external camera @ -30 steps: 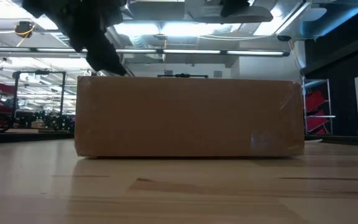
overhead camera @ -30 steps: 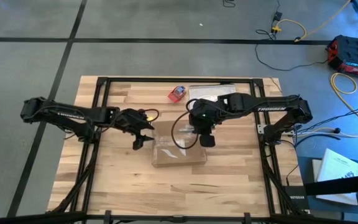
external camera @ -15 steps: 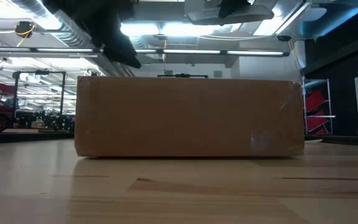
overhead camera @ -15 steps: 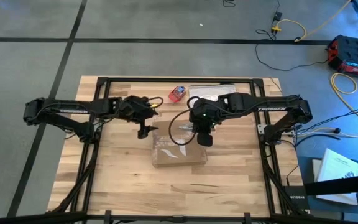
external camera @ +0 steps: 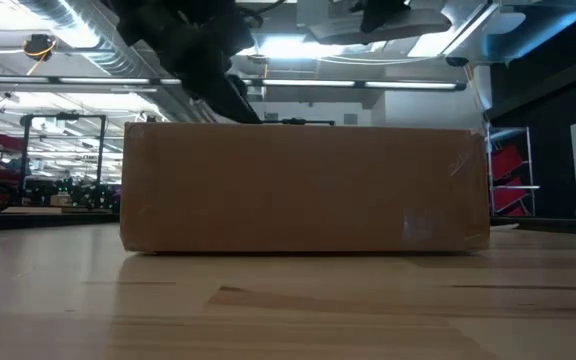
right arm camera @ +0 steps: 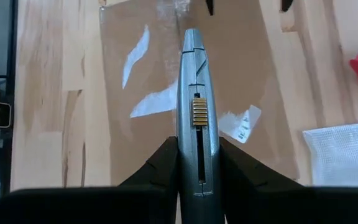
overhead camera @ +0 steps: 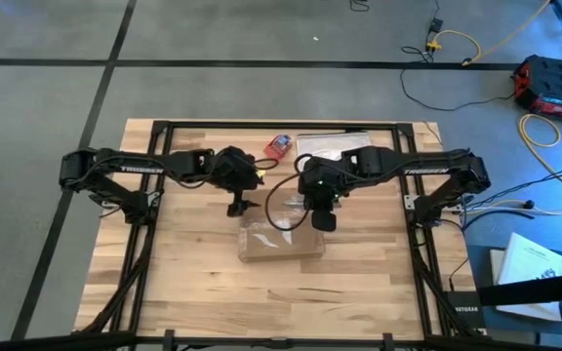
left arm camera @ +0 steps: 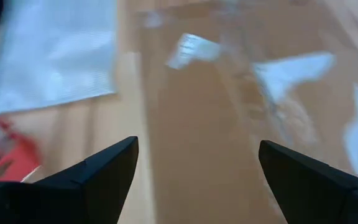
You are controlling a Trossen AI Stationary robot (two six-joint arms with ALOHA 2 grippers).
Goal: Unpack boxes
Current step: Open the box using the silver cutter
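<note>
A shallow cardboard box point(overhead camera: 279, 237), sealed with shiny tape, is seen near the middle of the wooden surface point(overhead camera: 183, 283). Over the last second the left claw point(overhead camera: 241, 203) has been swung from the box's left side to its far left corner and spread wide open, empty. The right claw point(overhead camera: 324, 220) is held closed on a slim grey cutter point(right arm camera: 194, 93) over the box's right end. The tape looks uncut, so opening is judged barely begun.
</note>
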